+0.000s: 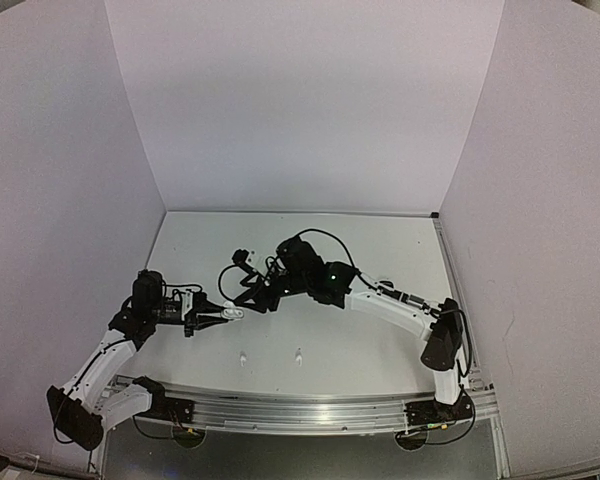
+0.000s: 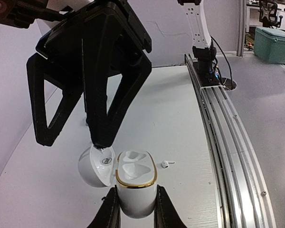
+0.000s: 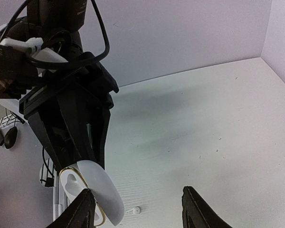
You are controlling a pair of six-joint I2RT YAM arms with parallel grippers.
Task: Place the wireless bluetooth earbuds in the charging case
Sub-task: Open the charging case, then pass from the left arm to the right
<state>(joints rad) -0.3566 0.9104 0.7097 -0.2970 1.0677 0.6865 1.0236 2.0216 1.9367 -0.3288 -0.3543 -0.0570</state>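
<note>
White table, pale walls — aluminium rail

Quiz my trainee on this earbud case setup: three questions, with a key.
1. True or false: nothing holds the charging case.
2. Its two sockets are: A both empty, B one filled, C both filled.
3. Fill in: in the top view, ___ white earbuds lie on the table.
Key: 1 false, the left hand clamps it; 2 A; 3 two.
</note>
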